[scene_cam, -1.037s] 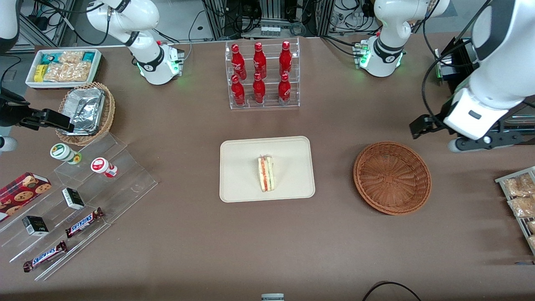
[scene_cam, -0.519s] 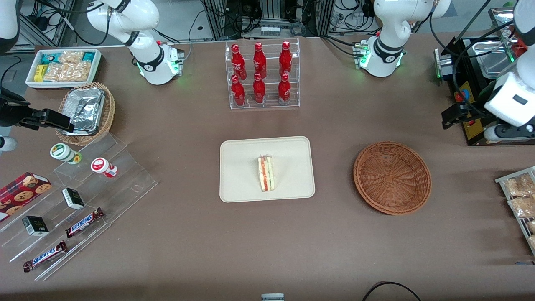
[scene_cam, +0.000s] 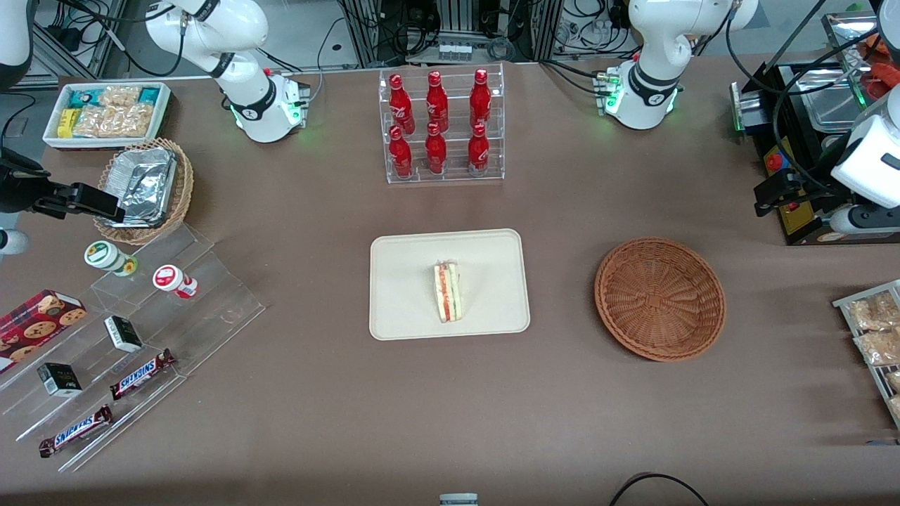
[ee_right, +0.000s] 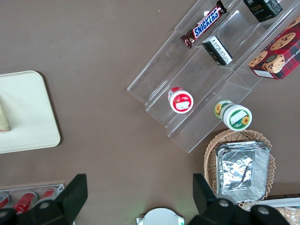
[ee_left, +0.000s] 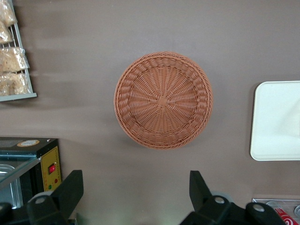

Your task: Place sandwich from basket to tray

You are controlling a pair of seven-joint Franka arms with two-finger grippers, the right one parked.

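Observation:
The sandwich (scene_cam: 448, 292) lies on the cream tray (scene_cam: 408, 281), its red, orange and green filling facing up. Toward the working arm's end of the table from it, the reddish-brown wicker basket (scene_cam: 659, 299) holds nothing. My left gripper (scene_cam: 772, 191) hangs open and holding nothing near the working arm's end of the table, farther from the front camera than the basket and well clear of it. The left wrist view looks straight down on the basket (ee_left: 163, 100), with one edge of the tray (ee_left: 276, 122) showing and the gripper (ee_left: 135, 188) spread wide.
A black appliance (scene_cam: 798, 204) with a red button stands beside my gripper. A rack of snack packets (scene_cam: 875, 337) sits at the working arm's end. A clear rack of red bottles (scene_cam: 439, 126) stands farther from the front camera than the tray. Stepped shelves with snacks (scene_cam: 126, 351) lie toward the parked arm's end.
My left arm has drawn back toward the working arm's end of the table, away from the basket. Sandwich, tray and basket have stayed put.

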